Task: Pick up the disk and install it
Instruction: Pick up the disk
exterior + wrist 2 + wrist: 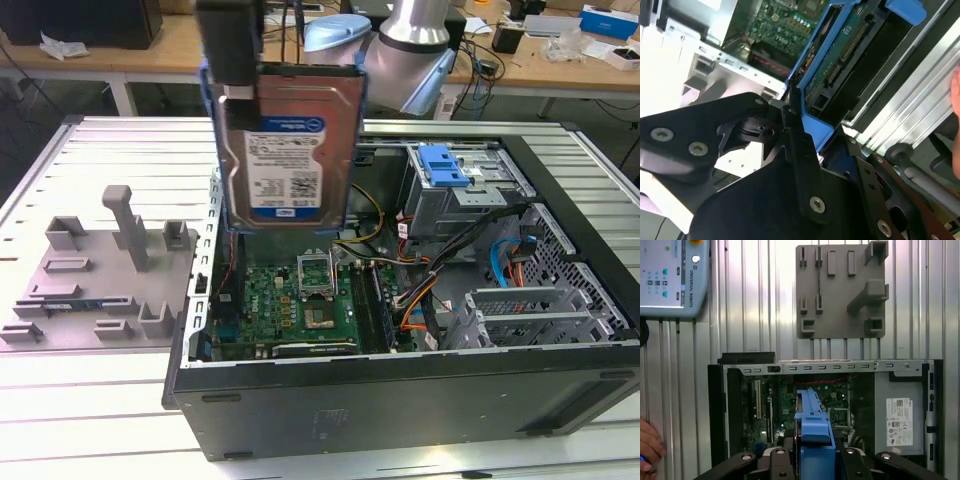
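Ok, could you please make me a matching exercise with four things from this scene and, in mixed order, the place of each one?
Things:
1. disk
2. grey fixture plate
3. green circuit board
4. blue bracket

Places:
A. flat at the bottom of the open computer case
B. held by the gripper, in the air above the case
C. on the drive cage inside the case
D. on the table, at the exterior view's left of the case

Pairs: 1-B; 2-D; 3-A; 4-C.
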You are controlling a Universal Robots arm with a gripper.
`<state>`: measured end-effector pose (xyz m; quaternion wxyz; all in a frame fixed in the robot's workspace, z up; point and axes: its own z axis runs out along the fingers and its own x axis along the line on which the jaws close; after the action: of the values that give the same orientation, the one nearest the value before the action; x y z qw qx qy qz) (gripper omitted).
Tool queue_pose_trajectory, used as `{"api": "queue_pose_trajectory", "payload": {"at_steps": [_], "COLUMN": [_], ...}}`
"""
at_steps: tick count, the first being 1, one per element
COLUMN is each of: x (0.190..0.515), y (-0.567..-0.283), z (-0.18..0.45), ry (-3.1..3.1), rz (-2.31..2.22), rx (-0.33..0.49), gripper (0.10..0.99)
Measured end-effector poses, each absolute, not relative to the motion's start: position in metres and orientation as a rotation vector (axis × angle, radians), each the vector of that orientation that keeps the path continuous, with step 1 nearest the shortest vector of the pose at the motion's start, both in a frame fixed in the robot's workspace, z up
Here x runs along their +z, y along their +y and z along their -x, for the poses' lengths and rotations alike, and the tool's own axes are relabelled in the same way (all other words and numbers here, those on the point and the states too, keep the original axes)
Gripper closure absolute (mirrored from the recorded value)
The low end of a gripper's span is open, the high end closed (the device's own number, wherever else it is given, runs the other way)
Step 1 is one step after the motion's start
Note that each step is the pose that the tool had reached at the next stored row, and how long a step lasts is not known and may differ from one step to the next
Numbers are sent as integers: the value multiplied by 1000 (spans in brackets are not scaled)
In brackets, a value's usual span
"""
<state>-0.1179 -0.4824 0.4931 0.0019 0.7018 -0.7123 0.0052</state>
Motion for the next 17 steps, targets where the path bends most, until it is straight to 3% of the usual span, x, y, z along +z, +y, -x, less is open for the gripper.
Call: {"api": "queue_pose_trajectory", "payload": {"at_steps": [17], "x": [490], "y": [-527], "z": [11], "ry": [-2235], "rz": [-2202], "rx": [16], "gripper": [718]}}
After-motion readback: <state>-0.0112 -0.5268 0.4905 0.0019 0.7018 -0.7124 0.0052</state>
